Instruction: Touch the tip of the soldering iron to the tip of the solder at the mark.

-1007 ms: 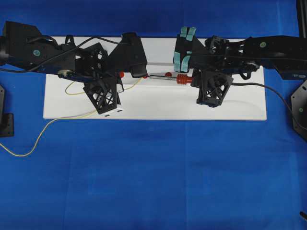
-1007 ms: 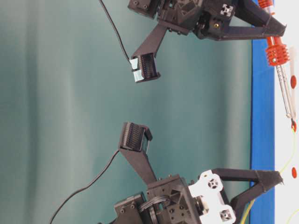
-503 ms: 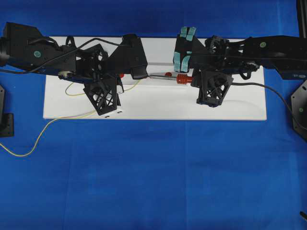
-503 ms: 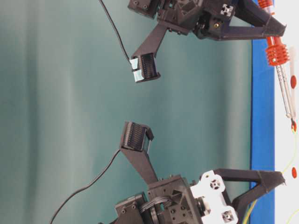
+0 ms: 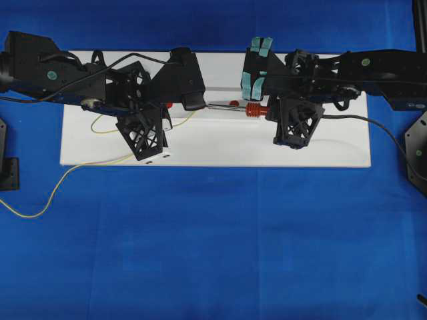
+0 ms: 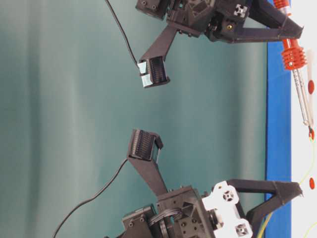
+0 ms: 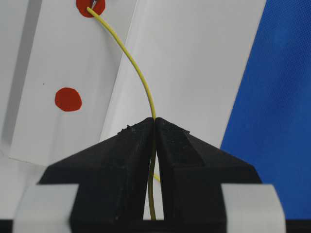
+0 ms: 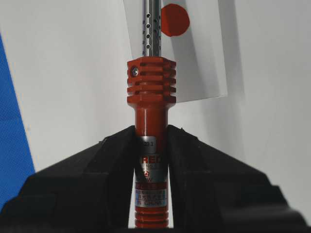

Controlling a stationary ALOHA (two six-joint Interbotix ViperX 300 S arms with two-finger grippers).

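The left gripper (image 7: 155,127) is pinched tight on the yellow solder (image 7: 138,73), whose free end arcs up onto a red mark (image 7: 91,7) on the white board (image 5: 213,150). The right gripper (image 8: 151,133) is clamped on the soldering iron (image 8: 150,97) by its red handle — its shaft points toward the same spot. In the table-level view both tips (image 6: 311,133) seem to meet there, so the touch looks made or nearly so.
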